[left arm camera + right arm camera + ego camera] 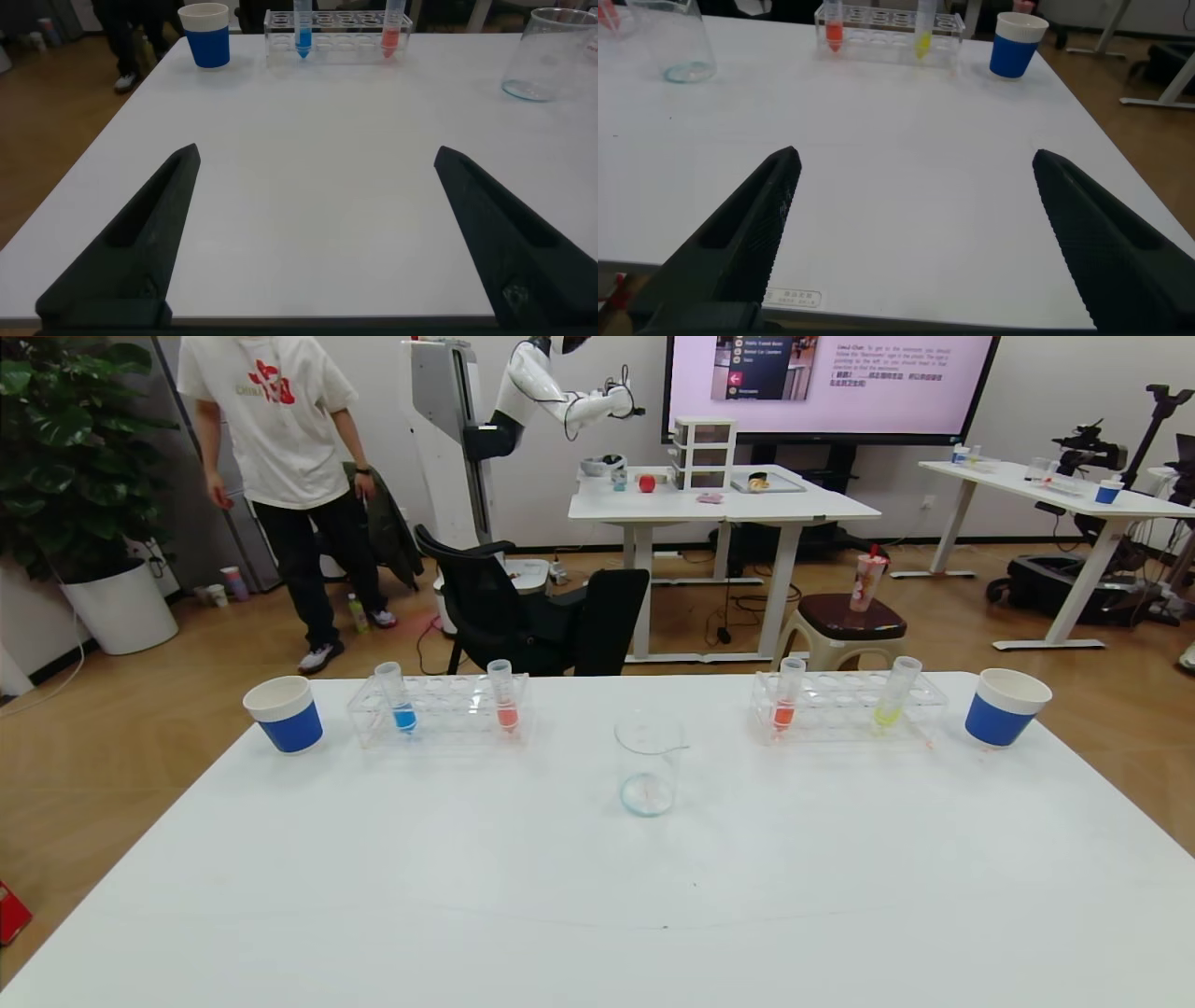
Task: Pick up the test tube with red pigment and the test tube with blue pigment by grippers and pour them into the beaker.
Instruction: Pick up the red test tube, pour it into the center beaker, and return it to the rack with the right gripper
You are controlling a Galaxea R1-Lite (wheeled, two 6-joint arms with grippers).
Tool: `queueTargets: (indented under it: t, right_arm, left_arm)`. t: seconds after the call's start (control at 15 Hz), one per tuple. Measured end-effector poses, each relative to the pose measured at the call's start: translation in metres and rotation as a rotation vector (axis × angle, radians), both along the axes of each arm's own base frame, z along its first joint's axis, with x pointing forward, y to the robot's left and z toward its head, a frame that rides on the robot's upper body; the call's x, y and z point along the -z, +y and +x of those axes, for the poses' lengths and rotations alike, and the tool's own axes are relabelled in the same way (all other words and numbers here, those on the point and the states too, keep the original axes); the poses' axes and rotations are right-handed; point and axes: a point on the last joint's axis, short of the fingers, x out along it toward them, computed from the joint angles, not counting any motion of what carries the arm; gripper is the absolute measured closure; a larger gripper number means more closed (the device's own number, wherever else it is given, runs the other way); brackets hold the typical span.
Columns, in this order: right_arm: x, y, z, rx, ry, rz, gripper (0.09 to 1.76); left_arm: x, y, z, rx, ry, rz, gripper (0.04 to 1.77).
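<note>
The test tube with blue pigment (401,705) stands upright at the left end of the left clear rack (448,723); it also shows in the left wrist view (302,28). The test tube with red pigment (784,705) stands at the left end of the right rack (840,719), and shows in the right wrist view (833,28). The empty glass beaker (647,765) sits between the racks, nearer me. My left gripper (318,151) and right gripper (915,154) are open and empty, low over the table's near edge, far from the tubes. Neither shows in the head view.
A paler salmon-red tube (505,700) stands in the left rack and a yellow tube (890,705) in the right rack. Blue-and-white paper cups stand at the far left (287,714) and far right (1004,707). A person and chairs are beyond the table.
</note>
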Motion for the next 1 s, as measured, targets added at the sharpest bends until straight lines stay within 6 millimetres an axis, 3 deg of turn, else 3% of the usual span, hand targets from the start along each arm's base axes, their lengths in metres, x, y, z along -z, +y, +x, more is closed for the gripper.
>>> queueTargets:
  t: [1.0]
  right_arm:
    - [-0.0007,0.0001,-0.0002,0.0,-0.002,0.0,0.12]
  left_arm:
    - [0.0,0.0,0.0,0.0,0.0,0.0,0.06]
